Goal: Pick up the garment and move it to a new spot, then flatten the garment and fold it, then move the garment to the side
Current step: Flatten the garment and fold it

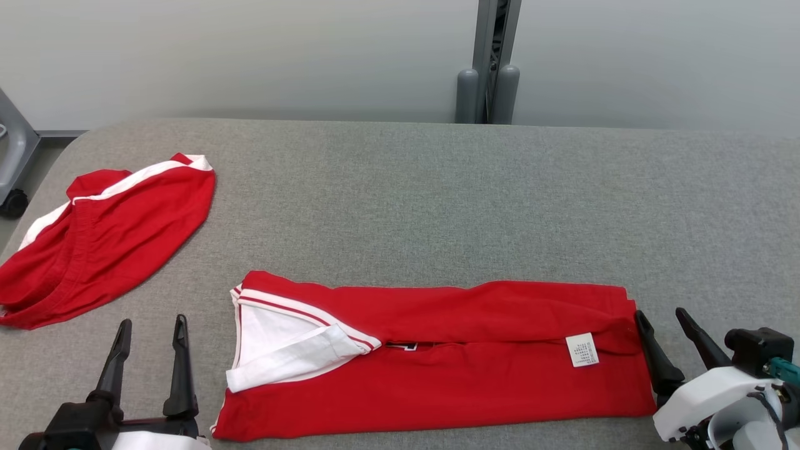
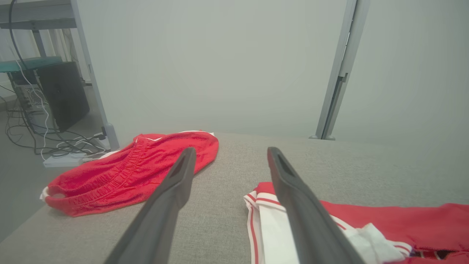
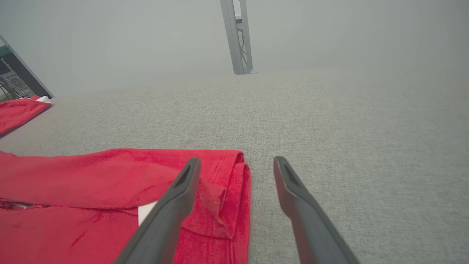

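Folding it shorter comes next, I think. The garment [image 1: 437, 362] lies on the counter [image 1: 437, 200] as one long red strip with both sides turned in. My left gripper [image 1: 153, 320] sits just beside the garment's collar end, fingers wide apart and empty. My right gripper [image 1: 660, 312] sits at the garment's hem end, wide apart and empty too. I should pinch all the layers at one end, lift low, and lay that end flat on the other.
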Available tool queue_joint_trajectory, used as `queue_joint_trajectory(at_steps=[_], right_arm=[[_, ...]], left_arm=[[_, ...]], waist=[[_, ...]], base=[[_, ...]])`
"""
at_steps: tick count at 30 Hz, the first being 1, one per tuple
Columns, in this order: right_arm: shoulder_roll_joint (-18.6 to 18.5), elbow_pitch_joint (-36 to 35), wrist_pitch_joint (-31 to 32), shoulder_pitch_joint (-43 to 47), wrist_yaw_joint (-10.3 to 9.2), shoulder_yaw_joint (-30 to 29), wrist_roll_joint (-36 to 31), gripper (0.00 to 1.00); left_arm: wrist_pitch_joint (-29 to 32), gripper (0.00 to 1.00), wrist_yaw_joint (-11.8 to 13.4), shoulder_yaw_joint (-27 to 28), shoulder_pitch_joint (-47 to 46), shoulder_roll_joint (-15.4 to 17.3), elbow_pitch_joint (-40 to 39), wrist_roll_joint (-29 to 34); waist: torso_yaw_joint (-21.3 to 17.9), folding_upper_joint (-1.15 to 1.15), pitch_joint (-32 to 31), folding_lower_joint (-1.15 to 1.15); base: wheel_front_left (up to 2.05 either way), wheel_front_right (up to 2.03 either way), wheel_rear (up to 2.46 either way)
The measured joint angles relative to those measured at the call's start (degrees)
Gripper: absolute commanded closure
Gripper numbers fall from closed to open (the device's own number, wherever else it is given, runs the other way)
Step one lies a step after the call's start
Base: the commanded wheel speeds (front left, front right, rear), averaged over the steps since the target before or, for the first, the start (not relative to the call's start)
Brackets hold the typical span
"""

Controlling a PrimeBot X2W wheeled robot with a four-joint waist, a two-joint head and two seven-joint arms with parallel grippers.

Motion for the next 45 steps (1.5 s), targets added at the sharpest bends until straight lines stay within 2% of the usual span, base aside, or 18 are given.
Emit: queue_joint_trajectory(at_steps=[4,7,14,23,28,29,31,32,37,45], right_arm=[[0.42,1.83,0.00,0.21,0.00,-0.07,-0.51,0.00],[0.65,3.64,0.00,0.12,0.00,0.26,-0.75,0.00],[1.31,8.38,3.09,-2.57,0.00,1.29,-0.37,0.00],[2.14,16.70,10.03,-6.59,0.00,3.04,1.98,0.00],[2.61,16.81,11.20,-7.41,-0.01,4.97,4.90,0.00],[2.54,16.77,11.32,-7.44,-0.01,5.39,5.36,0.21],[2.36,16.34,11.35,-7.50,-0.02,6.43,6.14,0.91],[2.31,16.13,10.99,-7.50,-0.02,6.77,6.87,1.00],[1.42,16.05,9.45,-8.51,0.01,8.66,7.91,1.00],[-4.07,19.52,6.86,-12.14,0.01,8.32,8.51,1.00]], left_arm=[[0.01,0.00,2.61,0.89,1.09,-0.15,-1.14,3.39],[0.01,0.00,3.68,1.53,1.79,-0.11,-1.65,4.95],[0.01,0.00,3.76,2.11,2.30,-0.15,-2.02,4.90],[0.01,0.00,3.04,0.09,1.94,-0.23,-1.05,4.17],[0.01,0.00,3.09,-0.13,1.91,-0.24,-1.02,3.54],[0.01,0.00,3.09,-0.14,1.91,-0.24,-0.97,3.52],[0.01,0.00,3.09,-0.34,1.88,-0.24,-0.88,3.23],[0.01,0.00,3.09,-0.48,1.86,-0.24,-0.86,3.14],[0.01,0.00,3.09,-0.82,1.51,-0.24,-0.71,2.93],[0.01,0.00,3.41,-1.44,1.20,-0.25,-0.85,2.61]], waist=[[0.35,0.00,-0.71,0.00],[0.70,0.00,-1.16,0.00],[1.54,0.00,-1.71,0.00],[3.24,0.00,-1.32,0.00],[3.67,0.00,-1.25,0.00],[3.69,0.00,-1.23,0.00],[3.71,0.00,-1.21,0.00],[3.70,0.00,-1.18,0.00],[3.49,0.00,-0.90,0.00],[2.68,0.00,-0.25,0.00]], base=[[0.00,0.00,0.00],[0.00,0.00,0.00],[0.00,0.00,0.00],[0.00,0.00,0.00],[0.00,0.00,0.00],[0.00,0.00,0.00],[0.00,0.00,0.00],[0.00,0.00,0.00],[0.00,0.00,0.00],[0.00,0.00,0.00]])
